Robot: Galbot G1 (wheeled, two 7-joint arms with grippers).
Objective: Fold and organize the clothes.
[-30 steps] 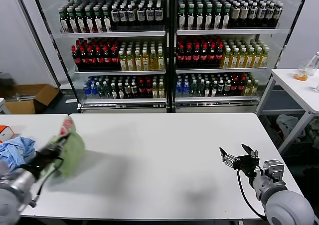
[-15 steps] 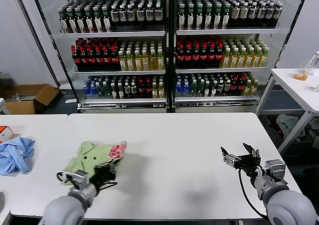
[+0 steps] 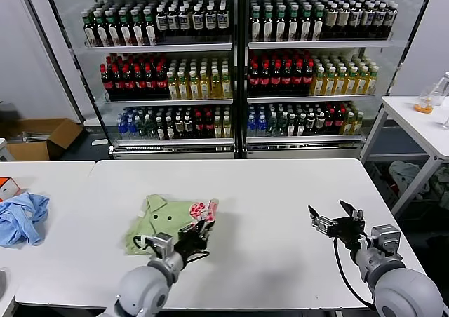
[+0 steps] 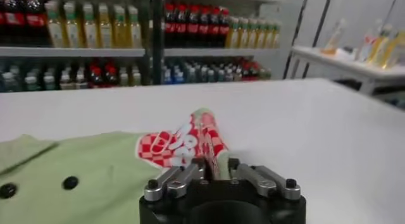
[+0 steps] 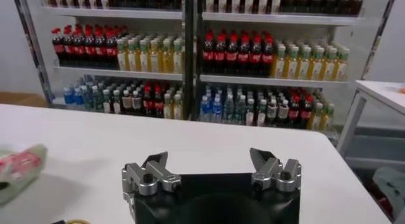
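The sage-green polo shirt (image 3: 163, 217) lies mostly flat on the white table (image 3: 280, 191), left of centre, collar toward the far left and the red-and-white print (image 3: 203, 209) at its right end. My left gripper (image 3: 198, 226) is starting to open on the printed edge of the shirt; the left wrist view shows that fold (image 4: 209, 140) between the jaws, with dark buttons (image 4: 70, 182) on the green fabric. My right gripper (image 3: 335, 220) is open and empty, over the table's right side; in the right wrist view (image 5: 211, 163) its jaws stand wide apart, with the shirt (image 5: 19, 168) far off.
A light blue cloth (image 3: 22, 216) lies on the neighbouring table at the far left, next to an orange-and-white item (image 3: 7, 186). Glass-door coolers full of bottles (image 3: 238, 64) stand behind the table. Another white table (image 3: 421, 124) stands at the right.
My left gripper has carried the shirt from the table's left edge rightward and set it down toward the centre. The right gripper has stayed in place.
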